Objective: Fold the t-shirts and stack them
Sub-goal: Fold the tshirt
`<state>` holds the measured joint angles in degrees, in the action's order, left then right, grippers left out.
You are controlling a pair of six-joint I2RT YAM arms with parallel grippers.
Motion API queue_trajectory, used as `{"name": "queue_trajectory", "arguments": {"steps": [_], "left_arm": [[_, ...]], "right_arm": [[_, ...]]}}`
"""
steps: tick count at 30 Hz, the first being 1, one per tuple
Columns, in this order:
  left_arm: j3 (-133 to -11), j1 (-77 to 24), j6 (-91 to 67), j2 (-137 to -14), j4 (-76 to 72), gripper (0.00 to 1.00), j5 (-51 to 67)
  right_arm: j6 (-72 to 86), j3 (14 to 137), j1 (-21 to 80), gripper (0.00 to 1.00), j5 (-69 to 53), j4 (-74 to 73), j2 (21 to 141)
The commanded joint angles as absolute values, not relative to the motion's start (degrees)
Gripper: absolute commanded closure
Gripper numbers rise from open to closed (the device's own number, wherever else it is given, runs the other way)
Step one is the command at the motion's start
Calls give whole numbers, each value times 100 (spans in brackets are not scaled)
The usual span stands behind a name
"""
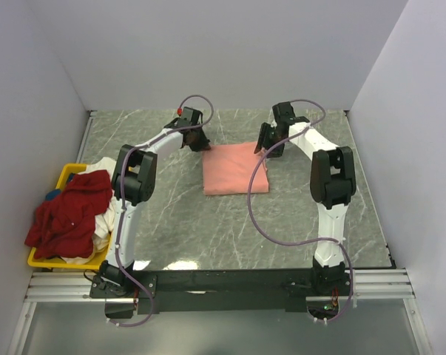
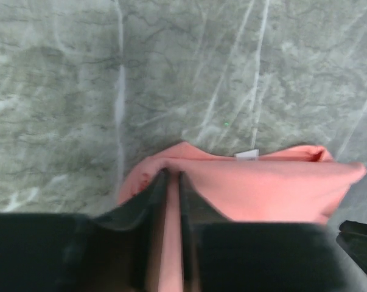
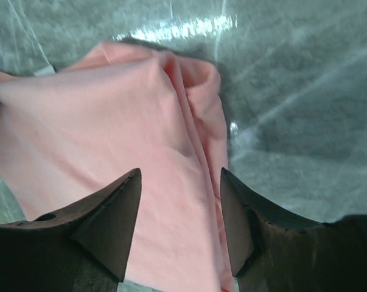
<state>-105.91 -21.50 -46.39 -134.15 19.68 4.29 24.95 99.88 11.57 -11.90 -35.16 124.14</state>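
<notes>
Flat on the tabletop (image 1: 178, 214), folded to a near-square pad and spanning from one claw to the other: salmon-pink t-shirt (image 1: 236, 168). At one far corner, left claw (image 2: 173, 176), fingers nearly together with a strip of pink cloth between them, apparently pinched. Rest of the shirt stretching away to that claw's right, white neck label (image 2: 246, 154) just beyond the fingertips. At the opposite far corner, right claw (image 3: 180, 173), fingers well apart and gripping nothing, poised over a bunched edge fold running lengthwise between them, bulk of the cloth off to its left. No clear long axis to the pad; neither claw nearer than the other. Judged step: taking hold of the shirt's far corners, right claw about to close on the cloth. Well to the left claw's left and back toward the arm bases, dark red t-shirt (image 1: 67, 214) and white t-shirt (image 1: 98, 164) heaped unfolded over the yellow bin (image 1: 60, 261).
</notes>
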Motion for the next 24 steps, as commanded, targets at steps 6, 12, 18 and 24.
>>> {"name": "queue_trajectory", "arguments": {"steps": [6,12,18,24], "left_arm": [[-11153,-2101,-4280,-12569,2241,66,580],[-10794,-2109,-4368,-11778,2224,68,668],[-9810,-2109,-4500,-10751,1996,71,905],[-8860,-2136,-4360,-9625,1986,72,940]], "right_arm": [[2197,9449,1125,34,-1081,-3173,11821],[2215,9150,1204,36,-1064,-3006,11935],[2302,8974,1344,54,-1020,-2883,12006],[2373,9122,1450,86,-800,-2996,12085]]}}
